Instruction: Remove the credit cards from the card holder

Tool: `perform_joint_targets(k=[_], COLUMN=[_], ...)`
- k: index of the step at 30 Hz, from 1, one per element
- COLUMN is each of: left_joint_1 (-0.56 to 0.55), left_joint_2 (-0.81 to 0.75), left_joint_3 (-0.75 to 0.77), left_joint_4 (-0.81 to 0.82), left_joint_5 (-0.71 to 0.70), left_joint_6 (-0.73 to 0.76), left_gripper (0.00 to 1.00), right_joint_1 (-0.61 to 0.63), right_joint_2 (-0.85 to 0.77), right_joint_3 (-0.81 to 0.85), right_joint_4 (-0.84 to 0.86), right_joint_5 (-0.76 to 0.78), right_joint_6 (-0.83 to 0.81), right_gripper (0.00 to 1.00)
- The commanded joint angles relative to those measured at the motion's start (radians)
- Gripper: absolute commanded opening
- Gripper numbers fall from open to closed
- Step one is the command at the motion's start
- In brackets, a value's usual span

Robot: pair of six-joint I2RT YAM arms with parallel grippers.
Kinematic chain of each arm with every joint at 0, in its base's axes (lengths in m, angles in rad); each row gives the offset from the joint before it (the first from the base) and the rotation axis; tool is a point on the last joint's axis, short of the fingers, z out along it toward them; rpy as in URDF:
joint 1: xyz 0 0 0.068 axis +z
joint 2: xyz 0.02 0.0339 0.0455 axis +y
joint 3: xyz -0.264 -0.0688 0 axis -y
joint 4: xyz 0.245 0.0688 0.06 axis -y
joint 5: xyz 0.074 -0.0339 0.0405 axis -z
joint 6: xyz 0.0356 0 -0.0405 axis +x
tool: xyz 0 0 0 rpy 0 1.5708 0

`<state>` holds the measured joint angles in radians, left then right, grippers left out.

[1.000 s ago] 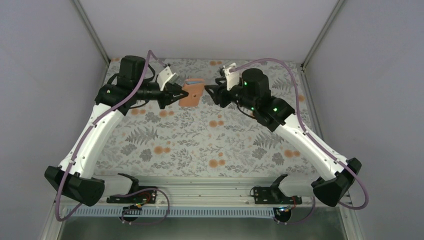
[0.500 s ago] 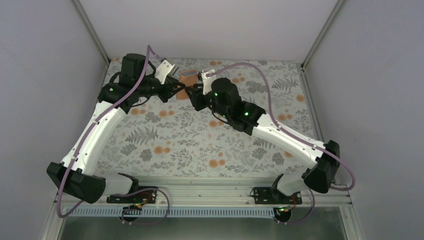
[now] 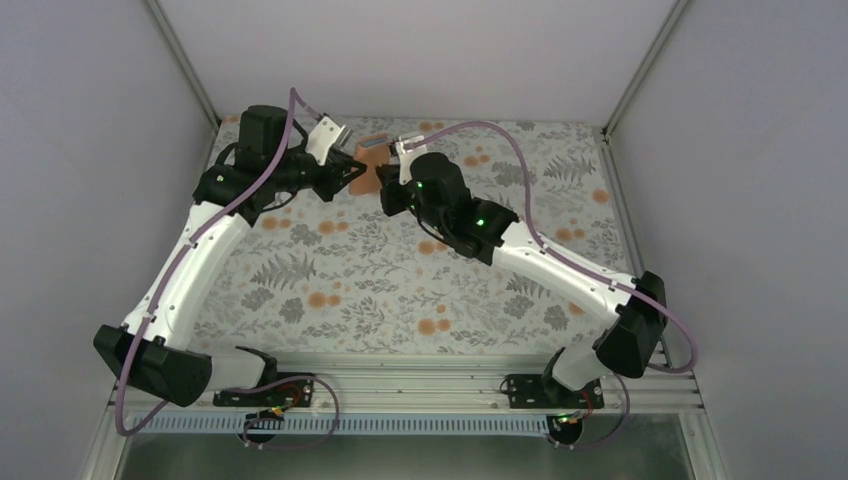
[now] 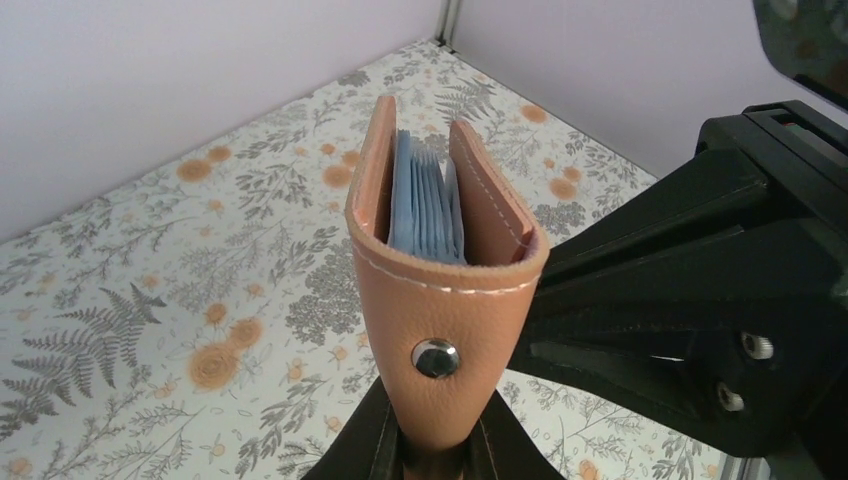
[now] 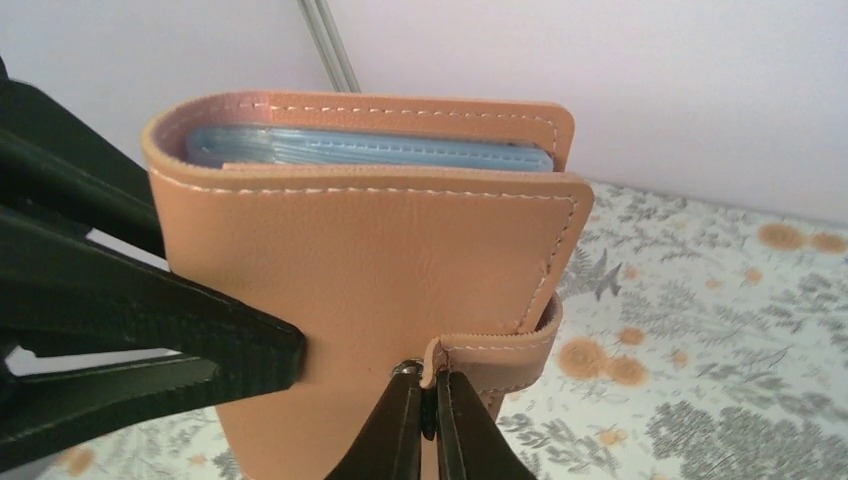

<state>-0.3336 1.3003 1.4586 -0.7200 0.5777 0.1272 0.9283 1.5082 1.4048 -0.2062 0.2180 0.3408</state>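
A tan leather card holder (image 4: pixel 440 290) is held upright above the table, with my left gripper (image 4: pixel 437 445) shut on its folded side. Between its covers the credit cards (image 4: pixel 425 205) show only as a stack of pale blue edges (image 5: pixel 370 148). My right gripper (image 5: pixel 430 400) is shut on the tip of the holder's snap strap (image 5: pixel 495 345), right beside the metal snap. The left gripper's black fingers (image 5: pixel 150 340) press the holder from the side. From above, the holder (image 3: pixel 370 160) sits between the left gripper (image 3: pixel 347 177) and the right gripper (image 3: pixel 385 192) at the back of the table.
The floral tablecloth (image 3: pixel 400 280) covers the table. Grey walls and metal corner posts (image 3: pixel 628 85) close in the back and sides. Both arms reach to the far centre-left, with the right arm (image 3: pixel 540 255) stretched diagonally across the table.
The right arm swung left to the holder and its jaws closed on the strap tip. The left gripper carried the holder a little back and left, still gripping it.
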Motion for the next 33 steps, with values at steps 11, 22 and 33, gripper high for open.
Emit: perform_joint_targets(k=[11,22,33], left_joint_1=[-0.005,0.0,-0.003], left_joint_2=[-0.056,-0.074,-0.089], left_joint_3=[0.001,0.011,0.063], left_joint_4=[-0.008,-0.084,-0.337], left_joint_5=[0.062,0.237,0.574], left_joint_6=[0.031,0.176,0.532], left_gripper=[0.02,0.02,0.02], right_joint_1=[-0.248,-0.352,-0.353], right_joint_2=[-0.127,-0.375,-0.405], right_joint_3=[-0.197,-0.376,-0.351], right_joint_4=[0.014,0.105,0.214], right_joint_5=[0.058,-0.704,-1.033], right_joint_6=[0.005,-0.394,-0.363], right_gripper=[0.04,0.86,0.93])
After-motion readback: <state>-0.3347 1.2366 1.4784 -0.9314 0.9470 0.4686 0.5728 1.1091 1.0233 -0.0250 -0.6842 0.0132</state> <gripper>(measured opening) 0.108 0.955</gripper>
